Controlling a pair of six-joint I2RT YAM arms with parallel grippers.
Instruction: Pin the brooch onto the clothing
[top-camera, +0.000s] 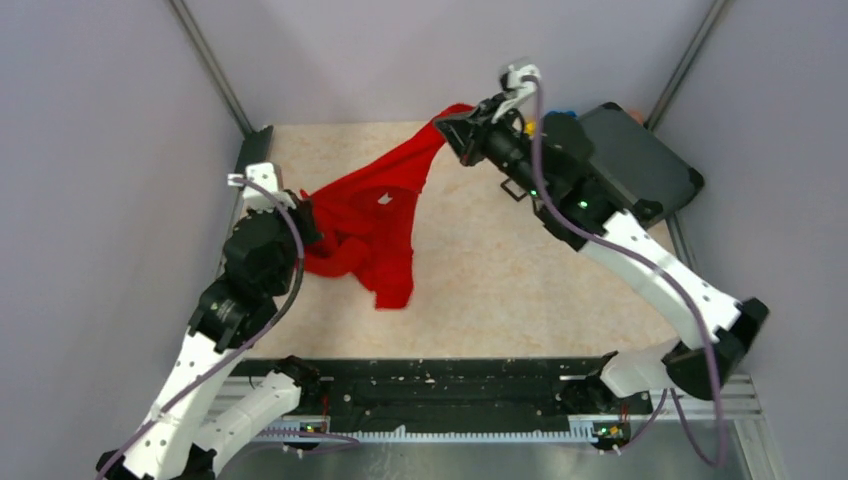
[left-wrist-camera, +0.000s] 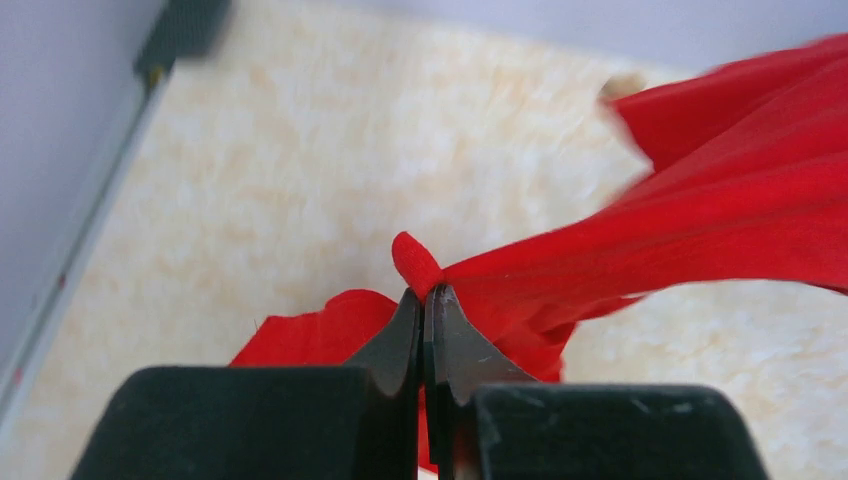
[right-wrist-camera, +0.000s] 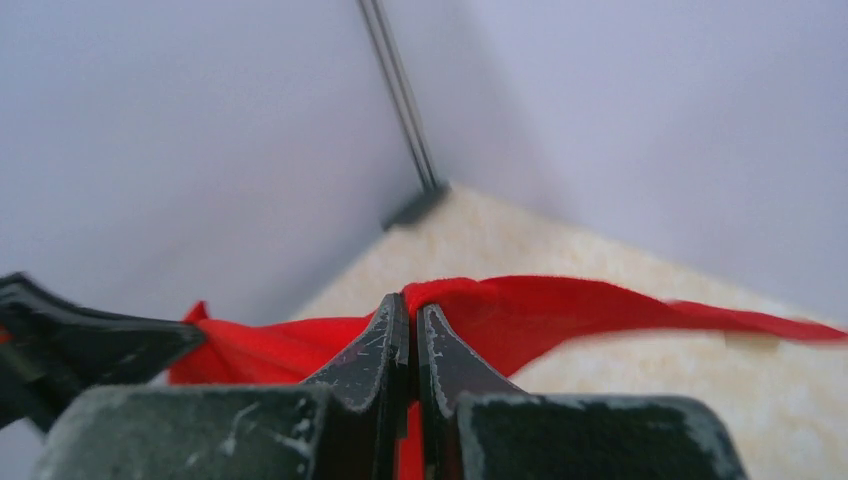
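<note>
— Any lettering, numbers or brand marks to read?
— None legible anywhere.
— Not even on the white tag (top-camera: 385, 198) of the red clothing (top-camera: 362, 225)?
— Too small from the top view to make out any print; just a white speck.
— And from the wrist views?
— Only blurred red folds there, with no tag and no writing to read.
— The dark case (top-camera: 640, 160) at the far right of the counter (top-camera: 500, 270)?
— Plain as far as can be told; nothing readable.
</note>
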